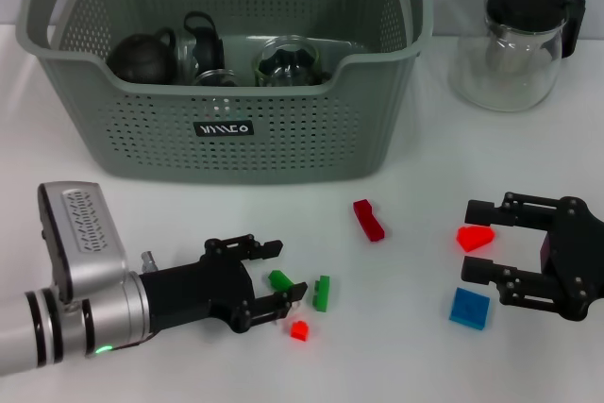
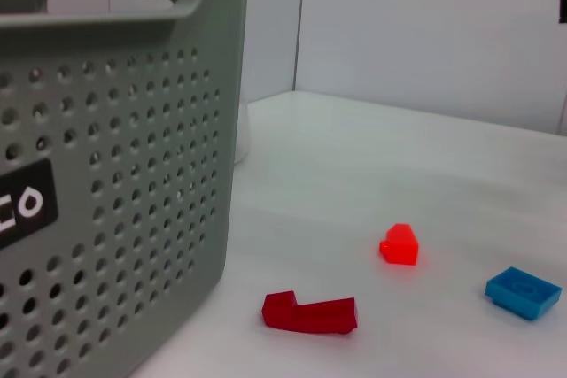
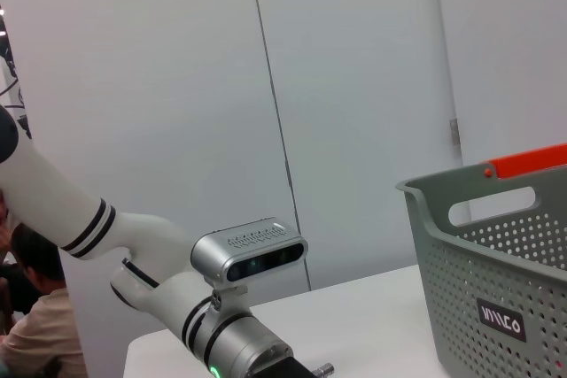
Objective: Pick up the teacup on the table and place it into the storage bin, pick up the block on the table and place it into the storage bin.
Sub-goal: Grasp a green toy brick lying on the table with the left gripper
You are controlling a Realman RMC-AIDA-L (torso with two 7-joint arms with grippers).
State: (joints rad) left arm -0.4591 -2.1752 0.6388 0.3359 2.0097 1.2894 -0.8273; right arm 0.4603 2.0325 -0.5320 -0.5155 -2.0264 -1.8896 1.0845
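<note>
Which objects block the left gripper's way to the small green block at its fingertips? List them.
None visible. The left gripper is open with the small green block lying between its fingers on the white table. The flat green block and tiny red block lie just beyond, not in between.

The bin (image 1: pixel 236 129) stands at the back of the table (image 1: pixel 425 158) with teaware inside, a jug (image 1: pixel 514 44) to its right, and blocks (image 1: pixel 368 219) scattered in front between both grippers.

Head camera downward; low wrist cameras sharing storage bin (image 1: pixel 226 63).
</note>
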